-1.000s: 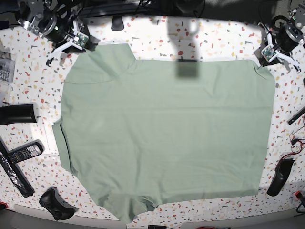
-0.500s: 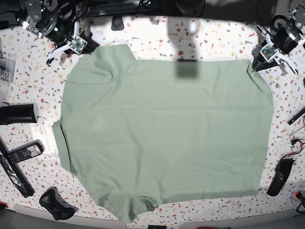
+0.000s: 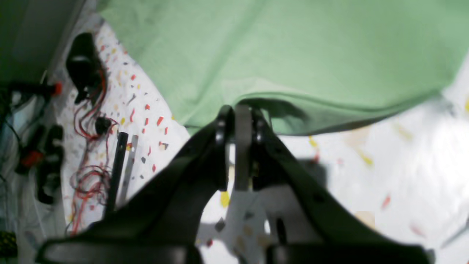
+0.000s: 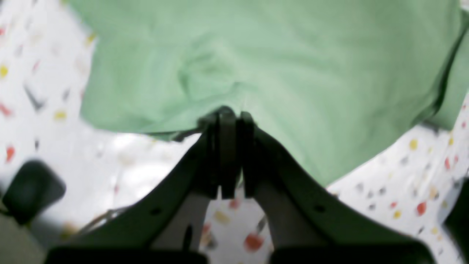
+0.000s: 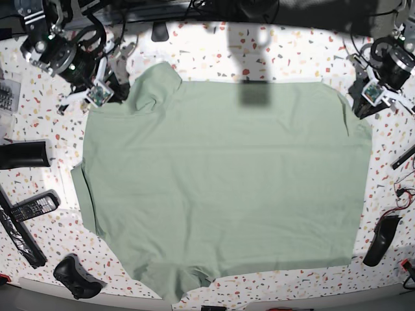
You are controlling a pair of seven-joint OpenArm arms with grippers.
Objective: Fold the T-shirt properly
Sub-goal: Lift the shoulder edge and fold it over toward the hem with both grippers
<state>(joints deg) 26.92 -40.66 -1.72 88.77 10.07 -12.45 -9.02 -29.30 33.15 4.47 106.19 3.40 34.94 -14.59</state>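
The pale sage-green T-shirt lies spread flat over most of the speckled table. My left gripper sits at its far right corner. In the left wrist view the jaws are closed on the T-shirt's hem, which is raised off the table with a shadow under it; the left gripper holds that edge. My right gripper is at the far left shoulder. In the right wrist view the right gripper pinches the T-shirt's edge, and wrinkles radiate from the pinch.
Along the left edge lie a black cylinder, a remote control, a black strap and a game controller. On the right are a black mouse-like object and red wires.
Both grippers moved toward the front from the shirt's far corners, drawing its edge with them. The far right corner has been drawn inward and lifted; the far left shoulder now shows a pinched wrinkle.
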